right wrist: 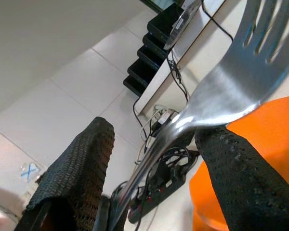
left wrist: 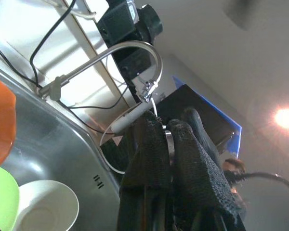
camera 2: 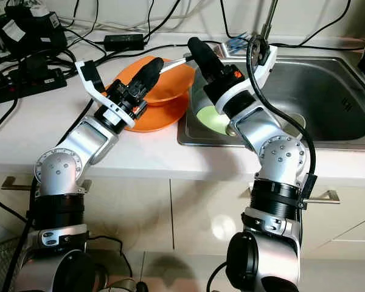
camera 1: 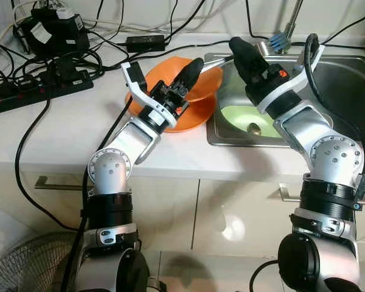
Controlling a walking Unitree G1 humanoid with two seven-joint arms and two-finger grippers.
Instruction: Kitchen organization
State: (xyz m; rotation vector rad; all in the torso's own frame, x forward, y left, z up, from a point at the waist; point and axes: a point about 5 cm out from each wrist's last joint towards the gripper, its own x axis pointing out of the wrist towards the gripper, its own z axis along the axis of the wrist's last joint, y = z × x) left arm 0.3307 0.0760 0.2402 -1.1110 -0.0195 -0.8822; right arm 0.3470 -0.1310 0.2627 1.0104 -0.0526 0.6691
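- Nearest the counter's front edge, our left gripper (camera 1: 191,72) reaches over the orange plastic bowl and plate (camera 1: 201,106), fingers pinched together on the handle of a steel fork (right wrist: 221,101).
- Our right gripper (camera 2: 201,52) stands spread apart around that same handle, not clamped.
- The fork's long axis runs between both grippers, from the bowl toward the steel sink's (camera 2: 328,91) left rim.
- Farther in, a green plate (camera 1: 243,118) lies in the sink.

bowl (camera 1: 201,82) on plate (camera 1: 188,118), left of sink (camera 1: 347,79).
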